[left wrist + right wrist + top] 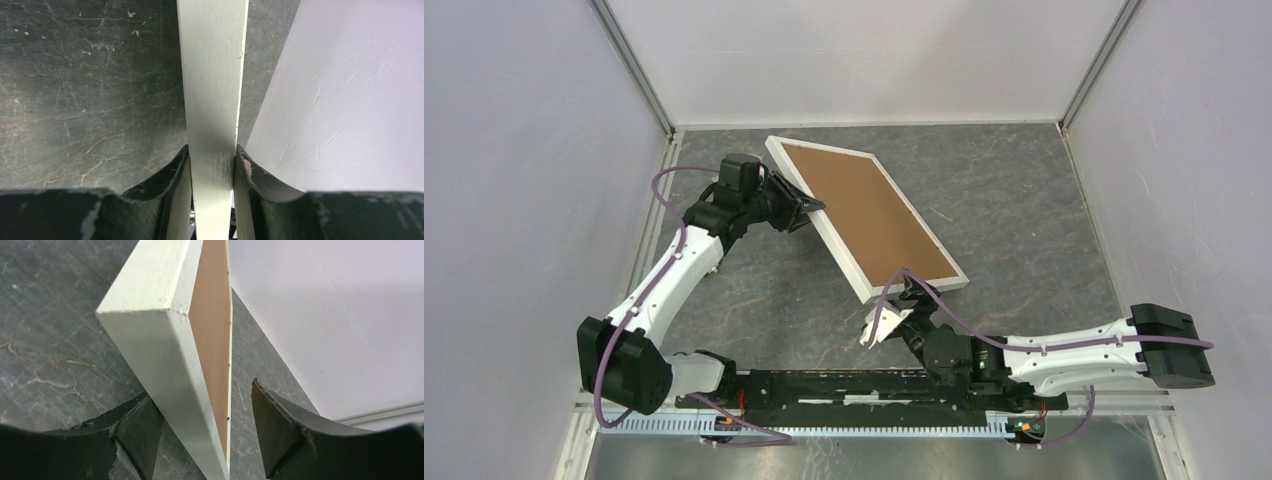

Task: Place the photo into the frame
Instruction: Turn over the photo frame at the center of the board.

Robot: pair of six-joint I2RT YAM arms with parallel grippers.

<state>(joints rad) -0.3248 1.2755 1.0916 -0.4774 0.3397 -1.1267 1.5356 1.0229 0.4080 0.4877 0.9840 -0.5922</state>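
The frame (836, 250) hung at a slant over the dark table (1024, 220) with its brown backing board (864, 215) facing up. The left gripper (812, 207) was clamped partway along the frame's long white edge, one finger pressed to each face. At the frame's near corner the right gripper (201, 389) stood with its jaws apart astride the edge, one finger (140, 425) against the white side and the other clear of the board.

White frame (846, 265), brown back (864, 210) up, lifted aslant.
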